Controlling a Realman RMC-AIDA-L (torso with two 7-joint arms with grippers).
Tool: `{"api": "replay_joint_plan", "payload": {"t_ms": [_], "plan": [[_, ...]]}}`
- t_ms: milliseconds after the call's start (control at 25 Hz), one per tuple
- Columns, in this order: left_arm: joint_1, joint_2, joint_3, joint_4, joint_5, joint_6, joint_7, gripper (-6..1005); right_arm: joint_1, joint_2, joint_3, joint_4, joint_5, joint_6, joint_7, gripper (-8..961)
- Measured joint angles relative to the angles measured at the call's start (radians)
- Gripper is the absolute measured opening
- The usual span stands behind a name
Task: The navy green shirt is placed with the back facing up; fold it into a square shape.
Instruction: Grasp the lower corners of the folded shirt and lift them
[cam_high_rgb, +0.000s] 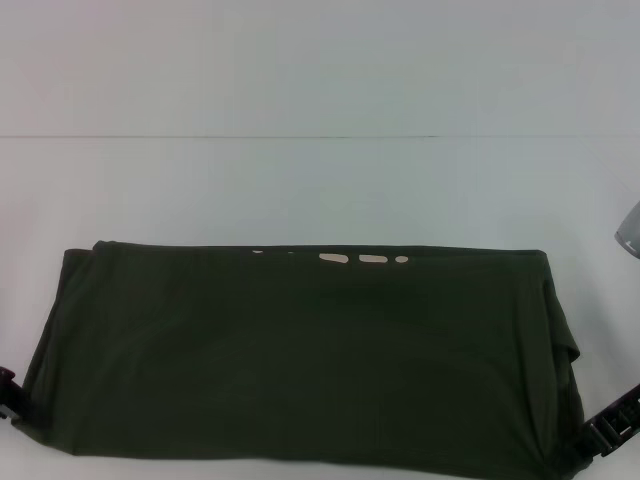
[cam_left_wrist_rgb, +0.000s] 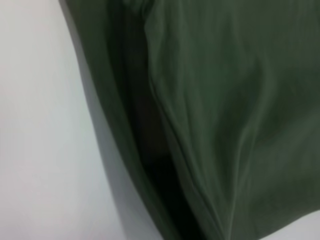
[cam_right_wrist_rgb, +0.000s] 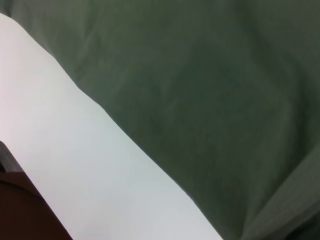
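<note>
The dark green shirt (cam_high_rgb: 300, 350) lies on the white table (cam_high_rgb: 300, 190) as a wide folded band, plain side up. Bits of cream lettering (cam_high_rgb: 360, 258) peek out along its far edge. My left gripper (cam_high_rgb: 8, 393) is a black part at the shirt's near left corner, mostly cut off by the picture's edge. My right gripper (cam_high_rgb: 610, 425) sits at the near right corner, touching the cloth's edge. The left wrist view shows a folded, creased edge of the shirt (cam_left_wrist_rgb: 225, 120) on the table. In the right wrist view, flat cloth of the shirt (cam_right_wrist_rgb: 210, 90) lies beside bare table.
A grey rounded object (cam_high_rgb: 630, 232) pokes in at the right edge of the head view. White table surface stretches beyond the shirt's far edge. The right wrist view shows the table's edge (cam_right_wrist_rgb: 30, 200) with dark floor beyond it.
</note>
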Motion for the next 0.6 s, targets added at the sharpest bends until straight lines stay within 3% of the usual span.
{"api": "replay_joint_plan", "payload": {"t_ms": [600], "plan": [[-0.002, 0.001, -0.012, 0.000, 0.000, -0.043, -0.006, 13, 0.006, -0.011, 0.045, -0.016, 0.010, -0.033, 0.005, 167]]}}
